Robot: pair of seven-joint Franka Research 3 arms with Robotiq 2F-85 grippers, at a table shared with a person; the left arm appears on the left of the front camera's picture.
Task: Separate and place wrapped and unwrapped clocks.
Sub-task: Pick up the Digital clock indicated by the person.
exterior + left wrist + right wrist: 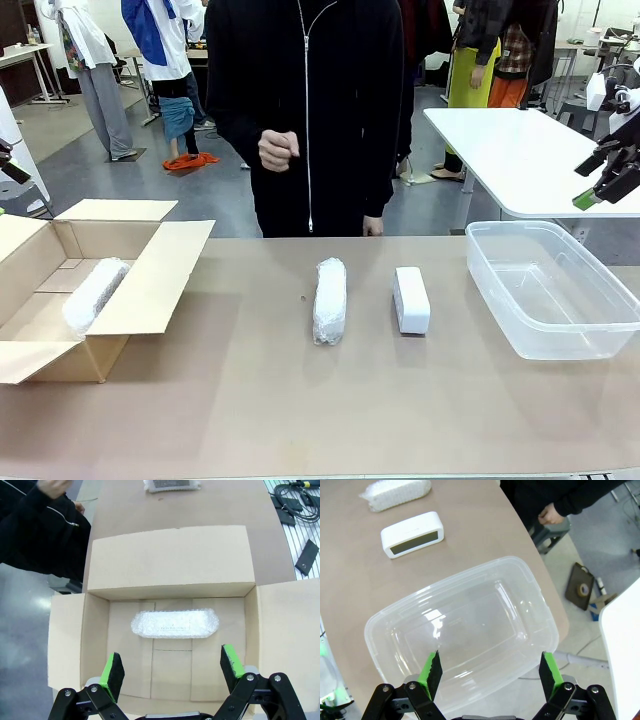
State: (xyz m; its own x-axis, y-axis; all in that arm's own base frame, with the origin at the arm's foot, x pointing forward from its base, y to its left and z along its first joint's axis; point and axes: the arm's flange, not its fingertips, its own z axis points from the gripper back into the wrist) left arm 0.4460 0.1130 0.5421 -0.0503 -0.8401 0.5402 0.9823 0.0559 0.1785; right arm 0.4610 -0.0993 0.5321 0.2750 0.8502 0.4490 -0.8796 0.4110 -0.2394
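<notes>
Lying between cardboard box (160, 268) and plastic bin (560, 292): wrapped clock (330, 300), bare clock (411, 300).

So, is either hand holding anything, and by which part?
Nothing is held. The left hand hangs open above the wrapped clock in the cardboard box; the right hand hangs open over the plastic bin.

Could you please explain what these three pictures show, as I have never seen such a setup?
It is a two-armed robot at a table, facing a person. The front picture looks across the table: one wrapped clock lies in the cardboard box, another wrapped clock and a bare clock lie on the table, beside a clear tub. The other two pictures come from cameras on each wrist: the left fingers hang open over the box, the right fingers open over the tub. Nothing is held.
</notes>
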